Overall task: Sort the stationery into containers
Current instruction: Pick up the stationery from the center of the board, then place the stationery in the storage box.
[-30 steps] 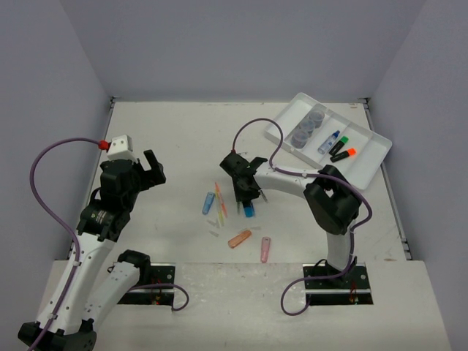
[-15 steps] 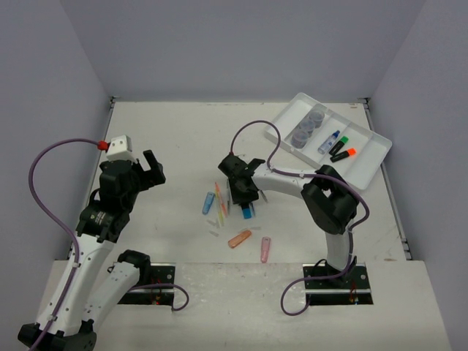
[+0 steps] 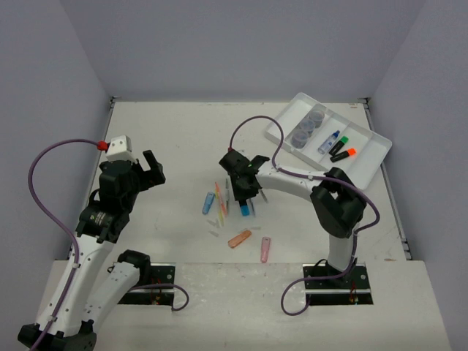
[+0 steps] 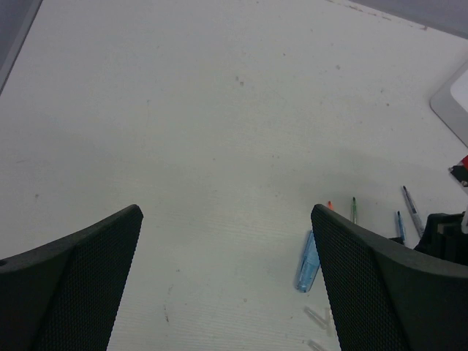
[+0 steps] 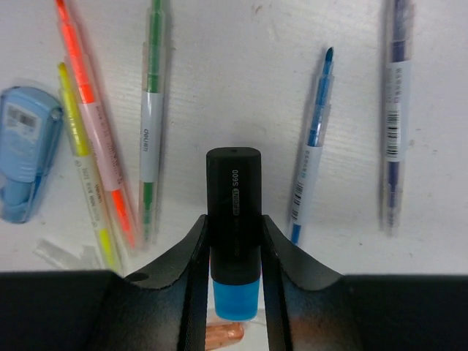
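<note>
white desk is walled in grey. the blue-capped highlighter is pinched by the narrowed right pincer, its long axis along the fingers, among thin pens at mid-desk. the white tray is set toward the far right corner. the left pincer is held wide open, empty.

The right gripper pinches a blue-capped highlighter by its cap end, with pens on either side — a green pen and a blue pen.
</note>
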Robot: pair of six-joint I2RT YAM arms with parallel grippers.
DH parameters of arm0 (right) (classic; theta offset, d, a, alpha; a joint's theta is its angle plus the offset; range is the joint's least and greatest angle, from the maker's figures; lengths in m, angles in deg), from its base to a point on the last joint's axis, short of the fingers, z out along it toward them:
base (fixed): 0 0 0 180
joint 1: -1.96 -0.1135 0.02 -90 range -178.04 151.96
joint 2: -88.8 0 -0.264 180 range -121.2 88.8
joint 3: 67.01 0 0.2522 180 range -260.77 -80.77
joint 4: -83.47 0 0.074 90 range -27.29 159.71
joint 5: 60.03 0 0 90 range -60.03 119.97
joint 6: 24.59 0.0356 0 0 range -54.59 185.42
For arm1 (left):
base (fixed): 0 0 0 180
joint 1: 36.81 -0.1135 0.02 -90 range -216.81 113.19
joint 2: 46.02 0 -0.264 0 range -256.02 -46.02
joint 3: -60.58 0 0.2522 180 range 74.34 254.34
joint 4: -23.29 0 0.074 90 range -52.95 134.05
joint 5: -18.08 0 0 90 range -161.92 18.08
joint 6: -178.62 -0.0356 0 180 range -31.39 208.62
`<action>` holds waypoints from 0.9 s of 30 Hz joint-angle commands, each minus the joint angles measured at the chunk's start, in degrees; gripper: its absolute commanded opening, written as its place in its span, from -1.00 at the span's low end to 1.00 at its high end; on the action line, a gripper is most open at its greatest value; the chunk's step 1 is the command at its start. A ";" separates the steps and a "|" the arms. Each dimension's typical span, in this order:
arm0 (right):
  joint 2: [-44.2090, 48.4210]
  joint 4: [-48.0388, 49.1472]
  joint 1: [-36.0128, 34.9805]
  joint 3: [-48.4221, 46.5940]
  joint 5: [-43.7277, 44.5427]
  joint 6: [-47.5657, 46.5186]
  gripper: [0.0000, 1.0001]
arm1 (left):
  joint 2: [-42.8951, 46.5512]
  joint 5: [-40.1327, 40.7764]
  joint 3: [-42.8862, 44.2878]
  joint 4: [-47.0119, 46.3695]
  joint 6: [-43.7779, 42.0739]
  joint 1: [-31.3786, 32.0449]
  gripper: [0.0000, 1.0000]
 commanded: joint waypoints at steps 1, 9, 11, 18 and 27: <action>11.28 -1.87 8.60 -3.64 2.90 -3.39 -0.97 | 0.64 0.49 -0.06 -1.56 -0.19 0.24 1.00; 16.65 -1.04 39.86 0.01 7.85 -6.95 -0.99 | 1.50 -0.42 -0.07 -1.69 -0.28 0.28 1.00; 15.08 0.61 44.69 -1.98 8.28 -6.91 -1.00 | 1.61 -0.59 -0.06 -1.74 -0.28 0.26 1.00; 2.82 0.93 55.23 -12.72 10.05 -6.09 -0.91 | 1.84 -1.35 -0.06 -1.83 -0.36 0.60 1.00; -5.42 0.86 57.59 -15.45 10.66 -6.00 -0.77 | 1.78 -1.51 -0.06 -1.83 -0.36 0.77 1.00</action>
